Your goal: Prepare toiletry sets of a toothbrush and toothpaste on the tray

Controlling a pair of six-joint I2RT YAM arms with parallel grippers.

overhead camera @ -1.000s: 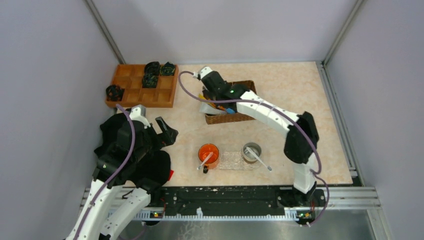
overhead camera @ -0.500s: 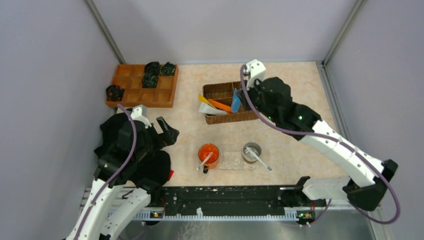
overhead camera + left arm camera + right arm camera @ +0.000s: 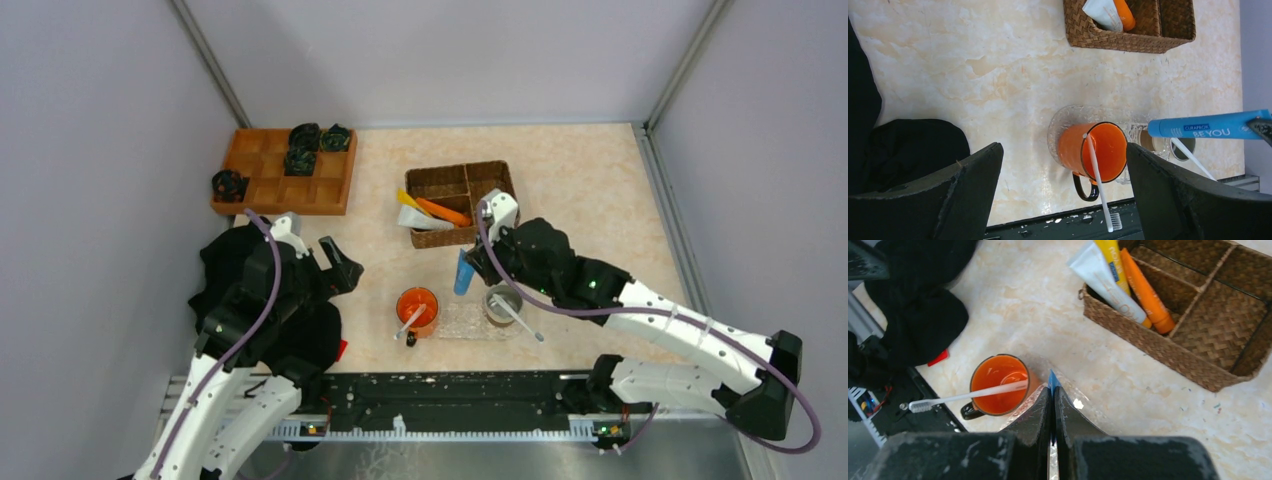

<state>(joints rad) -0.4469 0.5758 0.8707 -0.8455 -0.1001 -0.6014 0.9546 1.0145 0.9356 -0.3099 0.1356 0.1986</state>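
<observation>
Your right gripper (image 3: 472,256) has its jaws pinched fully together on the flat end of the blue tube (image 3: 463,273). The right wrist view shows only a thin blue sliver between the fingers (image 3: 1033,415). The tube hangs cap down, slightly tilted, over the far edge of the tray (image 3: 462,322), between the mug (image 3: 417,304) and the steel cup (image 3: 502,300). Can't tell if the cap touches the tray.

Your left gripper (image 3: 340,265) has its jaws spread wide with nothing in them, and it hovers left of the mug above the table (image 3: 580,180).

The tray is clear and bumpy and lies by the table's near edge. The mug stands on its left end with a toothbrush (image 3: 410,323) leaning in it, bristle end out over the near rim. The steel cup is at the right end, with a second toothbrush (image 3: 522,320) leaning in it.

The basket (image 3: 462,205) sits farther back, apart from the tray. A white tube (image 3: 1105,282), yellow tube (image 3: 1109,254) and orange tube (image 3: 1145,290) lie in its left compartment.
</observation>
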